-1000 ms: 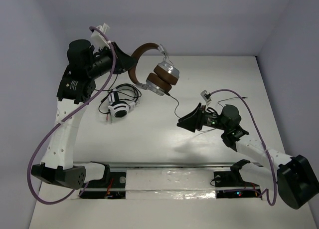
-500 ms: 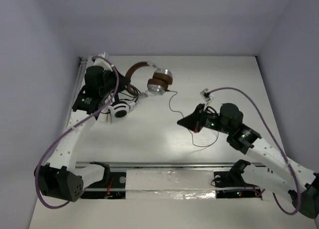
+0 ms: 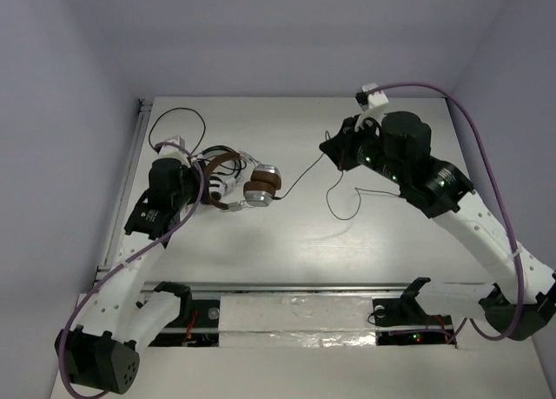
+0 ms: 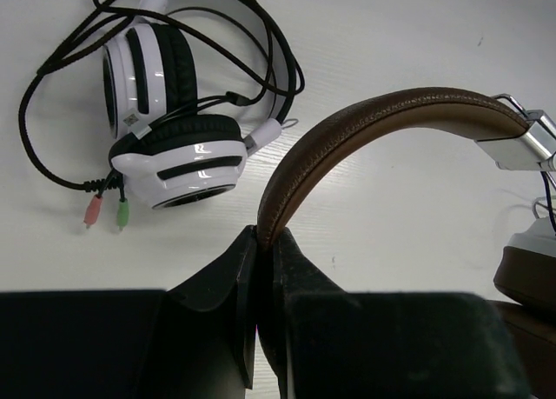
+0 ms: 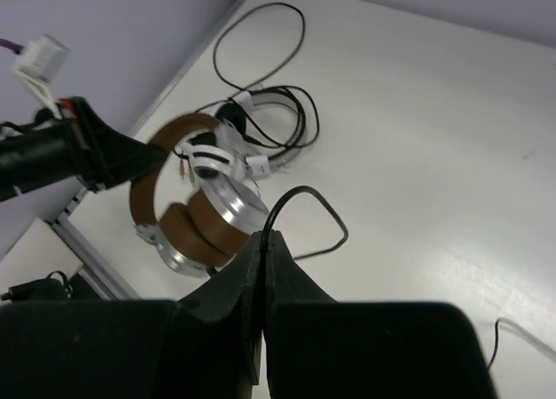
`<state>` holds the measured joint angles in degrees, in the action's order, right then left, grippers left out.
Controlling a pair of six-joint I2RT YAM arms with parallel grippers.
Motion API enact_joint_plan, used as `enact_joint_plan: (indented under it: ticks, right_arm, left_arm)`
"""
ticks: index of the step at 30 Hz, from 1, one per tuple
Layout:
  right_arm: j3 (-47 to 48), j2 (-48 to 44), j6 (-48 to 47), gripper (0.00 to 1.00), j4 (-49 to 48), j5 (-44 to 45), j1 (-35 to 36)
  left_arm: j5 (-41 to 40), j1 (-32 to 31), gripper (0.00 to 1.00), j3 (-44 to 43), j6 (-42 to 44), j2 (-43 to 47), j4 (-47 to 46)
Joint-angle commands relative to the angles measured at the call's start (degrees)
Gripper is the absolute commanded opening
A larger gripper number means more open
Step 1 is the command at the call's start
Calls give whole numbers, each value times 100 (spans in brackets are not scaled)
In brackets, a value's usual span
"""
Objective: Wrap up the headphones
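The left gripper (image 4: 265, 239) is clamping the brown band (image 4: 373, 116) of the headphones (image 3: 258, 187), which are being held just beside the white headset (image 4: 169, 95), while the right gripper (image 5: 263, 240) is pinching their thin cable (image 5: 298, 189) well apart from that headset. The band is looking stiff enough for a firm grip; the light, limp cable is likely wanting a gentler pinch

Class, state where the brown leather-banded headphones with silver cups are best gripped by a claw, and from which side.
Grip the brown, silver-cupped headphones on the thin headband, coming from the side opposite the cups, as the left claw does: the band is slim, the cups bulky.
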<state>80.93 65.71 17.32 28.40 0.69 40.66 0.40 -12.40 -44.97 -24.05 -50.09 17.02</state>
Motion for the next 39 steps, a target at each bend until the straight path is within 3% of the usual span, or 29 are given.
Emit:
enact_joint_plan:
  ticks: [1, 7, 14, 19, 29, 39]
  right_arm:
    - [932, 406, -729, 0, 393, -656, 64]
    - [2021, 1355, -1038, 0, 736, -754, 117]
    - [2893, 1813, -1222, 0, 983, -1658, 117]
    - [2648, 2331, -1020, 0, 650, -1248, 117]
    - [1656, 2439, -1020, 0, 150, -483, 117]
    - [426, 2070, -599, 0, -695, -798, 3]
  left_arm:
    - [546, -156, 0, -152, 278, -202, -251]
    - [347, -702, 0, -337, 586, -563, -32]
    - [697, -1194, 0, -478, 902, -862, -40]
    - [1795, -1300, 0, -433, 1157, -731, -357]
    - [2411, -1300, 0, -627, 1228, -512, -506]
    - [3387, -1300, 0, -741, 867, -274, -1156]
